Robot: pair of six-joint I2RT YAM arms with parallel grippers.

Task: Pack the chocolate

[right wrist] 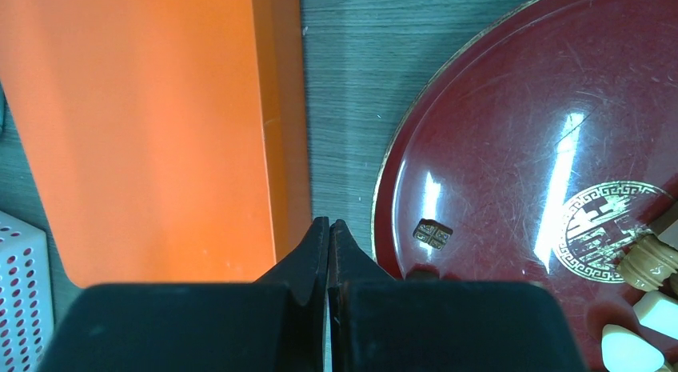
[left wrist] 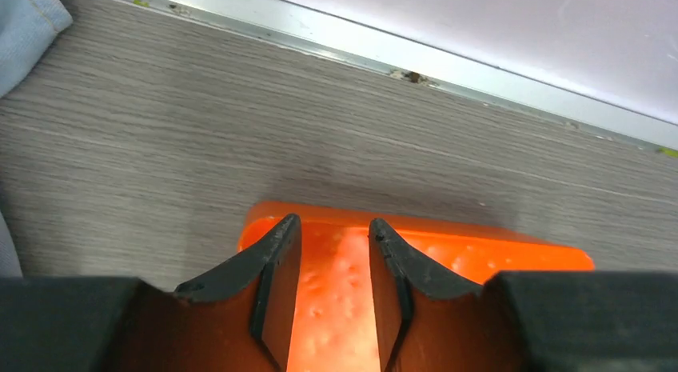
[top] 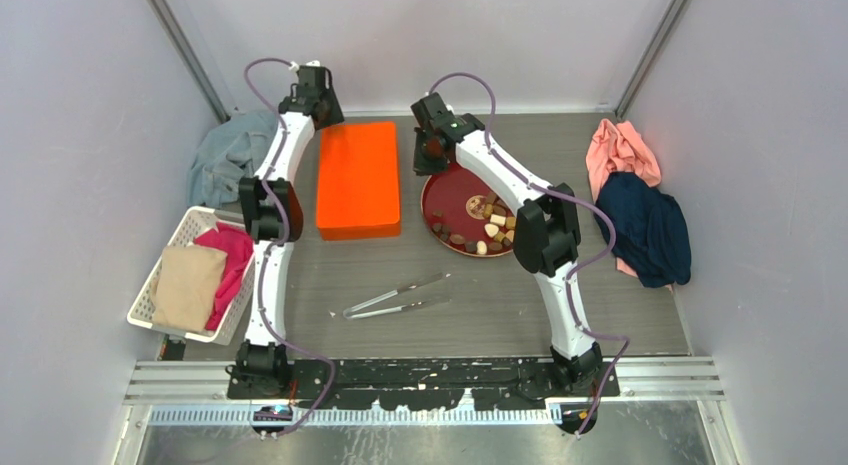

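The chocolate (top: 490,232) lies on the near-right part of the dark red plate (top: 445,190). The white basket (top: 148,290) holds a tan cloth (top: 187,285) and a pink cloth (top: 235,255). The left pincer (left wrist: 332,224) has its fingers apart over the far edge of the orange box (top: 358,180). The right pincer (right wrist: 329,222) has its fingers together, between box and plate.

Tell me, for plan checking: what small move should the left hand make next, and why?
Probably lower the left hand and grip the orange box's far edge: it hangs open there, the box looks shut, chocolate lies on the plate.
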